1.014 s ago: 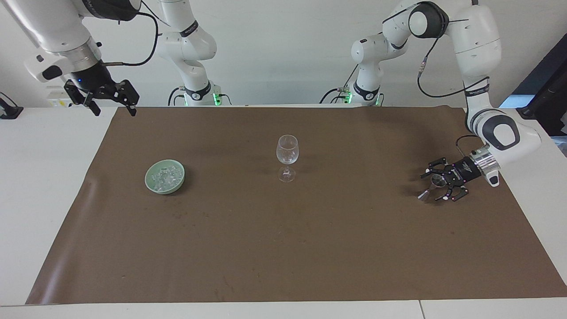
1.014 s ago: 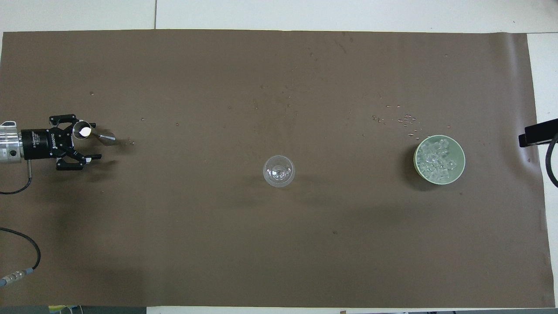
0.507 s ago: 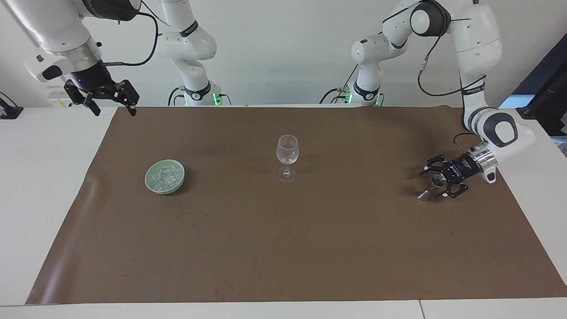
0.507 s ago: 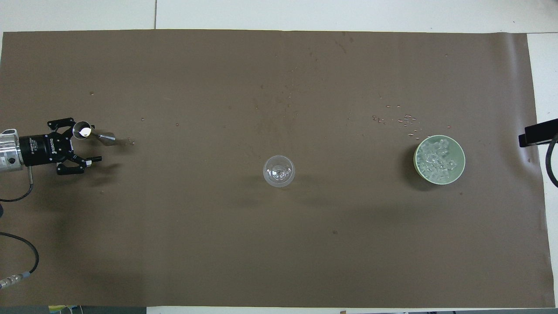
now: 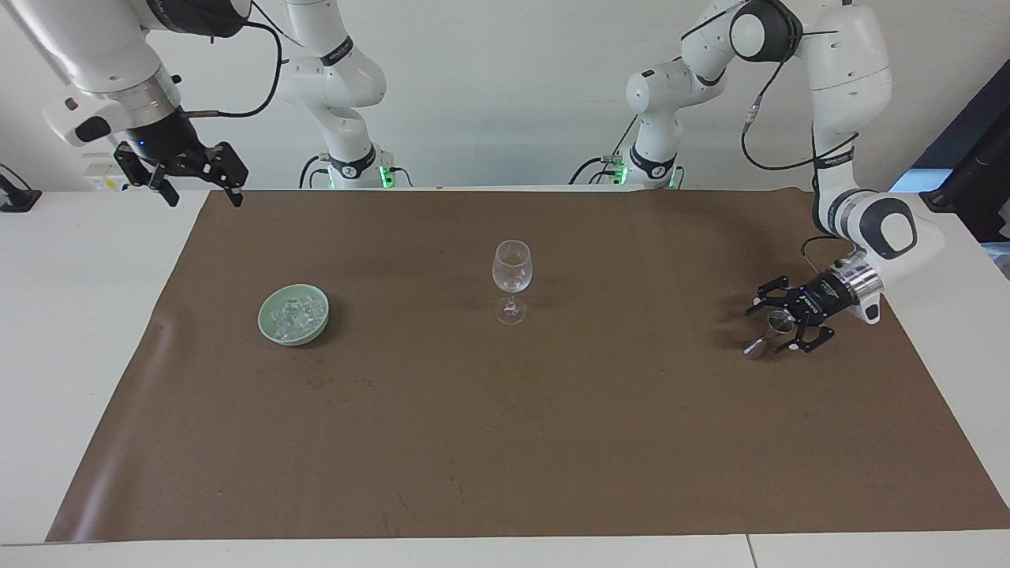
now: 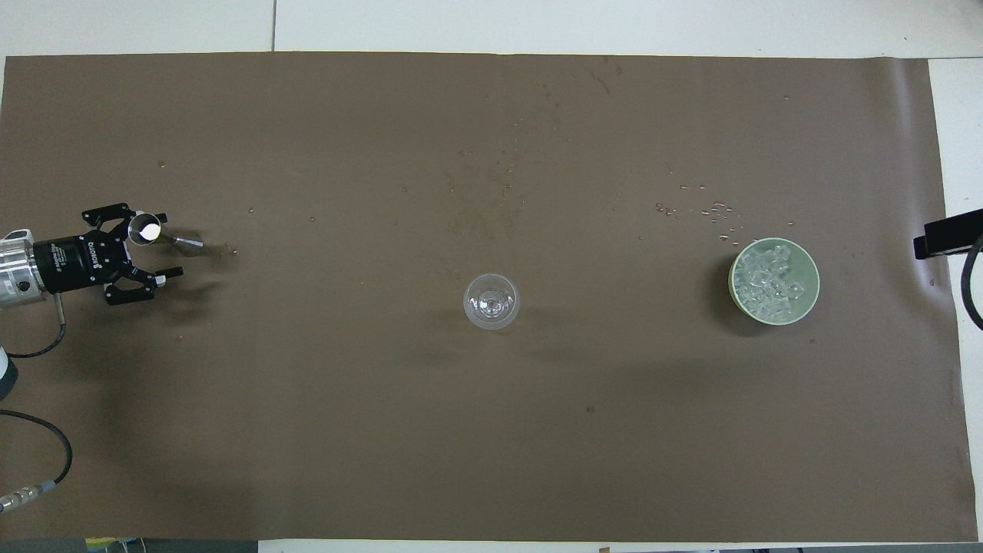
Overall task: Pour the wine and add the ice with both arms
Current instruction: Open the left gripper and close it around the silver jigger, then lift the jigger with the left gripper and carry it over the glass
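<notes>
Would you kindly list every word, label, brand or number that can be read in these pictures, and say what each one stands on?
"ROBOTIQ": white lettering on the black body of the left gripper, read in the overhead view.
Small white print on that same body in the facing view: too small to read.
Band markings on both arms' wrists: too small to read.
Green bowl, wine glass, brown mat: no text.

A brown mat (image 5: 552, 442) covers the white table (image 5: 71, 315), scattered with droplets (image 6: 710, 211).

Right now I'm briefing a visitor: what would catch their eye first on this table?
A clear wine glass stands alone mid-mat. A pale green bowl heaped with ice sits toward the right arm's end. At the other end, the left tool hangs open around a small metal jigger.
</notes>
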Robot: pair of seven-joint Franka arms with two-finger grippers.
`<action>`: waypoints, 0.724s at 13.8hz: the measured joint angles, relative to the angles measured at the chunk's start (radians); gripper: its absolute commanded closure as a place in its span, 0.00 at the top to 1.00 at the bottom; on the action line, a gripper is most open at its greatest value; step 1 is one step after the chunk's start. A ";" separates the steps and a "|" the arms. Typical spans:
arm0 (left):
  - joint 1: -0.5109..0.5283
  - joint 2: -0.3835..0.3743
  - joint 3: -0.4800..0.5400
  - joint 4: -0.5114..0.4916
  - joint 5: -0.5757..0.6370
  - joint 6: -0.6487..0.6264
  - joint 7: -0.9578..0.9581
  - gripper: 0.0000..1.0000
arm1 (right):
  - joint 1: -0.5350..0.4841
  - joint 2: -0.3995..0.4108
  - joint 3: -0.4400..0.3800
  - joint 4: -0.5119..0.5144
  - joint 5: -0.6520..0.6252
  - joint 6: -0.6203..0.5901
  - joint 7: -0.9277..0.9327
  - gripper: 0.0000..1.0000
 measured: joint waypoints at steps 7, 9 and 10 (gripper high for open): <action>0.000 0.000 0.000 0.000 -0.004 0.010 0.012 0.73 | 0.000 0.000 0.000 0.000 0.000 0.000 0.000 1.00; 0.000 0.000 0.000 0.000 -0.004 0.013 0.014 0.41 | 0.000 0.000 0.000 0.000 0.000 0.000 0.000 1.00; 0.000 0.000 0.000 0.000 -0.005 0.015 0.014 0.17 | 0.000 0.000 0.000 0.000 0.000 0.000 0.000 1.00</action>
